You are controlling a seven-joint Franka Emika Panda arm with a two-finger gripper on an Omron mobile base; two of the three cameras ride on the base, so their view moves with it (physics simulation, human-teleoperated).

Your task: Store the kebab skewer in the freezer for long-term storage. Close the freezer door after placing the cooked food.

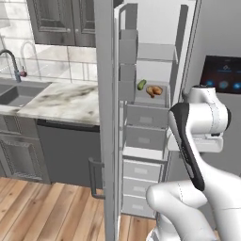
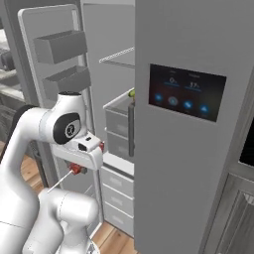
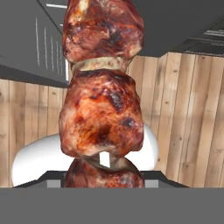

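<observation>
From my left base view the freezer door (image 1: pixel 106 117) stands swung open to the left of the freezer (image 1: pixel 150 132), with the tabletop (image 1: pixel 61 101) and sink (image 1: pixel 16 94) further left. In my hand view the kebab skewer (image 3: pixel 101 113) runs up from the bottom edge, the wooden floor (image 3: pixel 188 122) behind it.

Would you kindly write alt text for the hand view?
A skewer of charred, reddish-brown meat chunks fills the centre of the picture, running from the bottom to the top and seen very close. Behind it lie light wooden floor planks and a dark grey panel.
</observation>
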